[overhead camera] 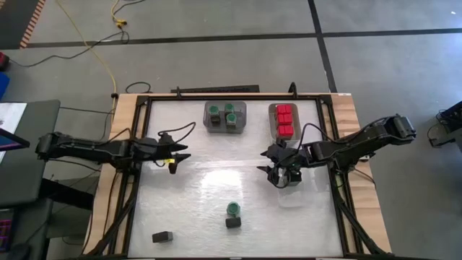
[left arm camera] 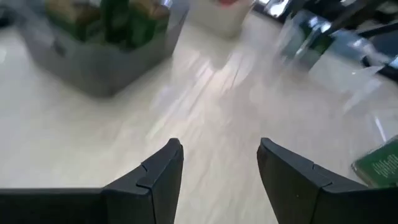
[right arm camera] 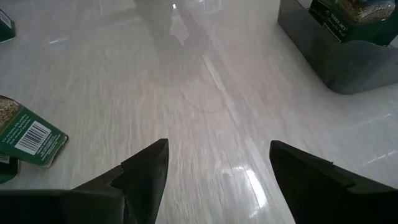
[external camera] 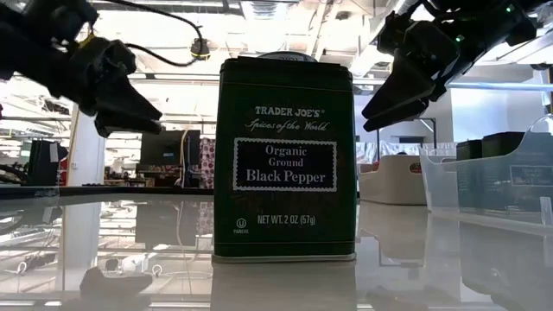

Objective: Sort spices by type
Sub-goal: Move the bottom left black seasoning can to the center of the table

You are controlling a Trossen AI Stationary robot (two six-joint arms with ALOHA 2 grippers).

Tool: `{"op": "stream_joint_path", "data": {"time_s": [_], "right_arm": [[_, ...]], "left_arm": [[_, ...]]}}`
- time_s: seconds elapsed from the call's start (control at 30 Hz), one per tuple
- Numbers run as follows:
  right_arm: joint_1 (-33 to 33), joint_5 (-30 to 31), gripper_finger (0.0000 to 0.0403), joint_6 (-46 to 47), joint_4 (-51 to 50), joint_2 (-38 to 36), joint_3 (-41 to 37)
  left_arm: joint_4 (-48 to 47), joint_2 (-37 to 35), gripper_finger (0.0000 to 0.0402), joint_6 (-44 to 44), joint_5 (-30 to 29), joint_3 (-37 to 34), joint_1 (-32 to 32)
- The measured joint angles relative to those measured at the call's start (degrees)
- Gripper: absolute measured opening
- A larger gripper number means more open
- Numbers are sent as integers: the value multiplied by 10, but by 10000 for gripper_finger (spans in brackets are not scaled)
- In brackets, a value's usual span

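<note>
Three kinds of spices show on the white table. Green-lidded jars stand in a grey tray (overhead camera: 225,115) at the far side, and red-topped ones fill a second tray (overhead camera: 284,120) to its right. One green-lidded jar (overhead camera: 233,209) stands loose toward the near edge, with a dark black-pepper tin (external camera: 285,160) just in front of it. Another dark block (overhead camera: 163,236) lies near the front left. My left gripper (left arm camera: 221,149) hovers open above the table's left side. Right of centre, my right gripper (right arm camera: 221,149) hovers open above bare table. Neither has anything between its fingers.
A clear tray (external camera: 501,173) holding dark blocks stands under and just beyond my right gripper (overhead camera: 266,160). A green-labelled jar (right arm camera: 28,137) shows at the edge of the right wrist view. Bare tabletop lies between the two grippers and toward the front right.
</note>
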Motion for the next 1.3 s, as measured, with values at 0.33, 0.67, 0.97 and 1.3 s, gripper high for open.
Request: {"op": "stream_joint_path", "data": {"time_s": [0.33,0.67,0.97,1.3], "right_arm": [[0,0,304,0,-5,0,0],[0,-1,304,35,-66,0,0],[6,-1,304,40,-73,0,0],[16,0,304,50,-76,0,0]], "left_arm": [[-173,147,195,-33,-16,214,-112],[-363,361,195,-128,-47,434,-279],[-576,535,195,-247,-25,649,-391],[-628,608,194,-367,51,704,-466]]}}
